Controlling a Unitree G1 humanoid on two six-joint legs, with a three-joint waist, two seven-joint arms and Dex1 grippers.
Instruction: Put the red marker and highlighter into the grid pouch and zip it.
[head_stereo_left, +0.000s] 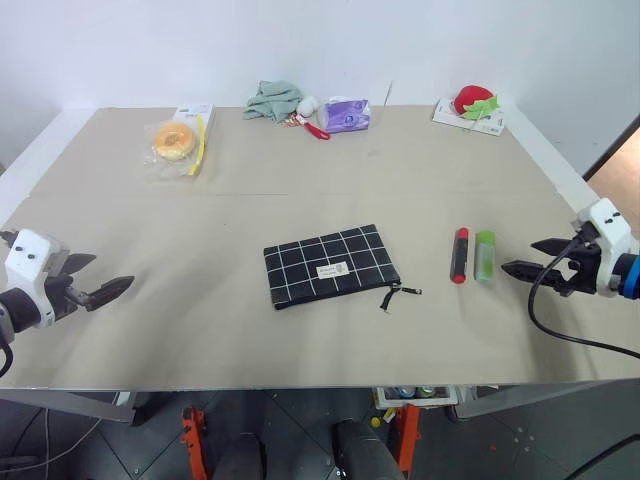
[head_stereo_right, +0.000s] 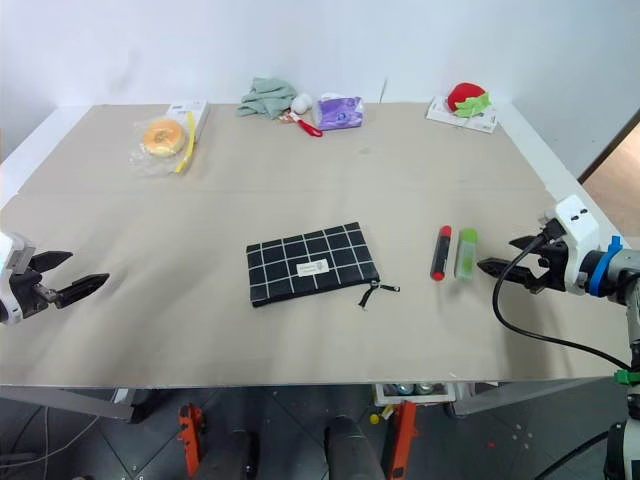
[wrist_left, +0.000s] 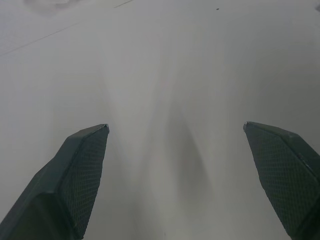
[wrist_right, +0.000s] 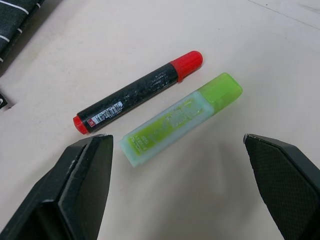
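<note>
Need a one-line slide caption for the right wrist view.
Open right gripper just to the right of the red marker and highlighter, lying side by side on the table.

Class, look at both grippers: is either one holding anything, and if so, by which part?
Nothing is held. The left gripper and right gripper both stand open and empty; the red marker and highlighter lie on the table.
</note>
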